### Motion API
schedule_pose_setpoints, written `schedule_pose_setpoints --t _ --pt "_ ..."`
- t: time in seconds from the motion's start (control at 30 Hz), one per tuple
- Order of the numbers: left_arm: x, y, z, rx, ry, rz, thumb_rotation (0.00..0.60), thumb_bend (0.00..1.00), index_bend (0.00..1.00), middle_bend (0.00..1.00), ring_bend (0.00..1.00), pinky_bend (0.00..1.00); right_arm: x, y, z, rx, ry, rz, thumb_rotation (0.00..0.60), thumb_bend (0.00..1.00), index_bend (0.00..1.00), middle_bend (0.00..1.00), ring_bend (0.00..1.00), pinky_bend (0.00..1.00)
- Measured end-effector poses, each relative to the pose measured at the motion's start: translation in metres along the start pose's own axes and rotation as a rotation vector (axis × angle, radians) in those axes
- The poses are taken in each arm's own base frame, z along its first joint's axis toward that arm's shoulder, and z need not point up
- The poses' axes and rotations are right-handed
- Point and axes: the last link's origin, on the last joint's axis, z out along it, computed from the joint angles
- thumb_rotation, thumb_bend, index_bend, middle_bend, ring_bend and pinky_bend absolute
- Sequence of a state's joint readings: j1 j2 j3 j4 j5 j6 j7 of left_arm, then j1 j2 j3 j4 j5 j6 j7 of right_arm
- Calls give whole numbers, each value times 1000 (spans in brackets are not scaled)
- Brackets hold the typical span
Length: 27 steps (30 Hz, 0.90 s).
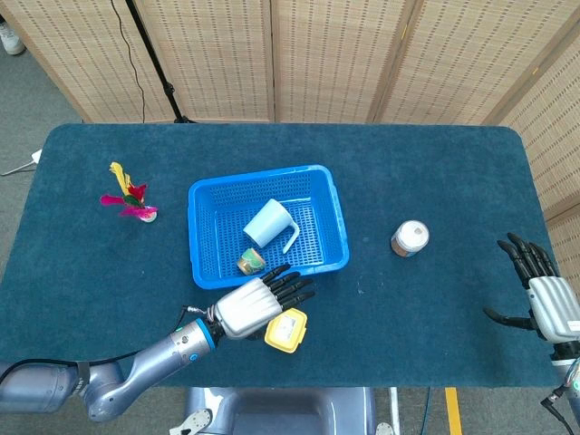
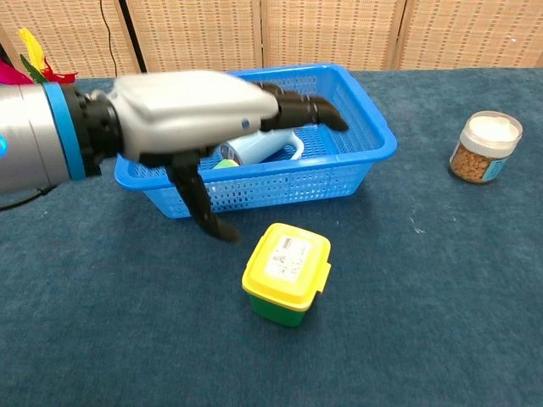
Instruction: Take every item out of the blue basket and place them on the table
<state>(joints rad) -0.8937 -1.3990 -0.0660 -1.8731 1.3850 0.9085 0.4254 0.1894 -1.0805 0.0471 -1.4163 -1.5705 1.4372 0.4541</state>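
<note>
The blue basket (image 1: 204, 195) (image 2: 369, 127) sits mid-table. Inside it lie a pale blue mug (image 1: 268, 223) (image 2: 263, 146) on its side and a small round item (image 1: 251, 262). A green container with a yellow lid (image 1: 285, 330) (image 2: 288, 273) stands on the table just in front of the basket. My left hand (image 1: 258, 304) (image 2: 191, 114) hovers above and left of it, fingers spread, holding nothing. My right hand (image 1: 542, 295) rests open at the table's far right edge, empty.
A jar with a white lid (image 1: 410, 238) (image 2: 485, 146) stands right of the basket. A feathered shuttlecock (image 1: 132, 200) (image 2: 34, 55) sits at the left. Folding screens line the back of the table.
</note>
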Motion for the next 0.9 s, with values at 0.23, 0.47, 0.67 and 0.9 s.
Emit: schedule_pose_setpoints --t 0.23,0.47,0.67,0.9 --pt "50 -43 -2 134 159 -58 600 53 0 0 0 0 -1 -1 0 2 -4 0 600 0 0 0 0 0" --pt "65 -87 13 309 169 -125 600 63 0 0 0 0 -2 -1 1 4 -6 1 600 0 0 0 0 0" --pt "61 -104 45 417 186 -269 600 70 0 0 0 0 -3 1 2 -4 -15 7 600 0 0 0 0 0" --pt "35 -107 81 531 161 -419 600 75 0 0 0 0 -2 5 3 -14 -15 20 600 0 0 0 0 0"
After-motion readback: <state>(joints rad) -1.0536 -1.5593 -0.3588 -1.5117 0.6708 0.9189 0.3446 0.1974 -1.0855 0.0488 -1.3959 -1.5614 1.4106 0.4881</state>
